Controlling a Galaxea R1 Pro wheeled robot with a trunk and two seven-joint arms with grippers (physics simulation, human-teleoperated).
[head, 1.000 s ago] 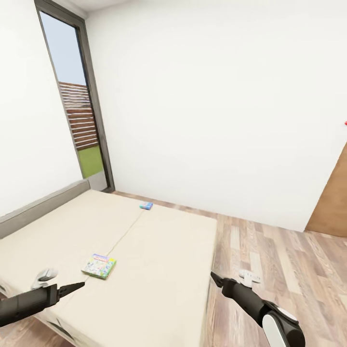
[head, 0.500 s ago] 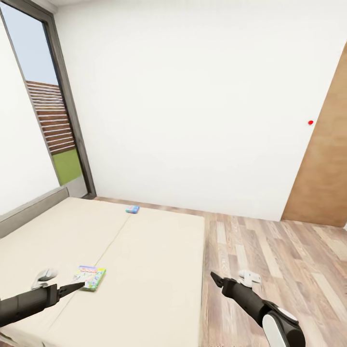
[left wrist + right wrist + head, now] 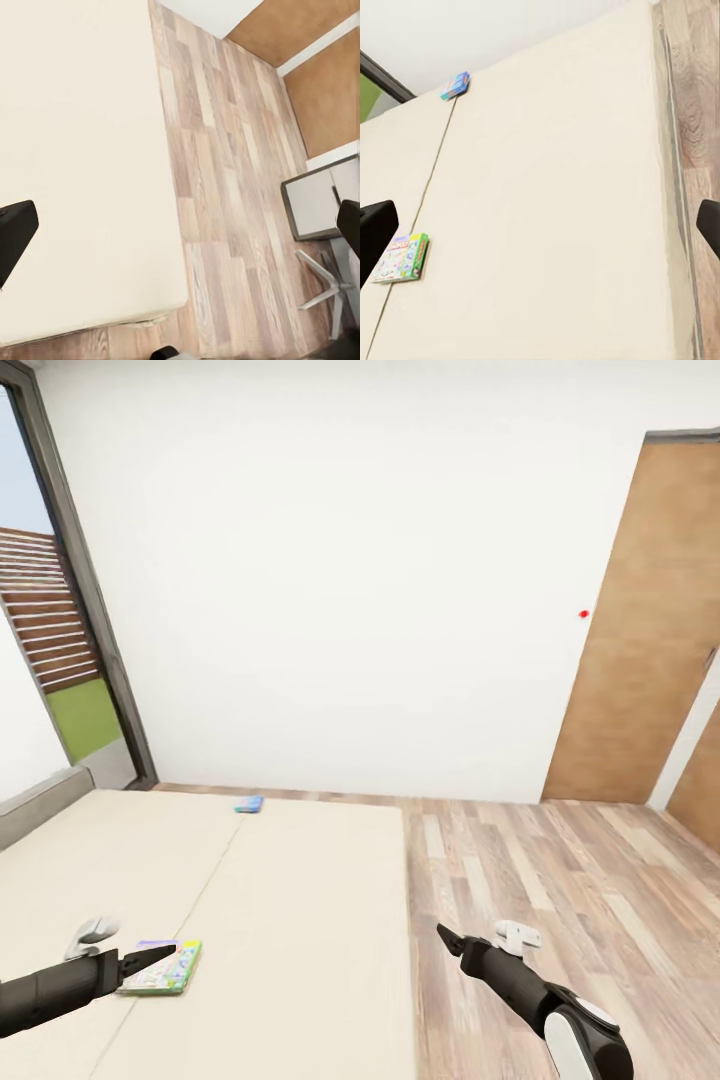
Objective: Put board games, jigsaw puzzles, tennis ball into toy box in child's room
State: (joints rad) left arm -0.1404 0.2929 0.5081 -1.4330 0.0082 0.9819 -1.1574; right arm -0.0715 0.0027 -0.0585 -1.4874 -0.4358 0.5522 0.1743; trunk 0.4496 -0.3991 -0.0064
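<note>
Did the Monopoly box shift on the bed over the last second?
No. The Monopoly box keeps its spot beside the bed's centre seam; the camera panned right.

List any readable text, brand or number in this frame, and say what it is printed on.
Green-edged game box on the bed: red logo band with lettering, too blurred to read.
Small blue game box at the bed's far edge: print too small to read.
No other text shows on the walls, door or floor.
</note>
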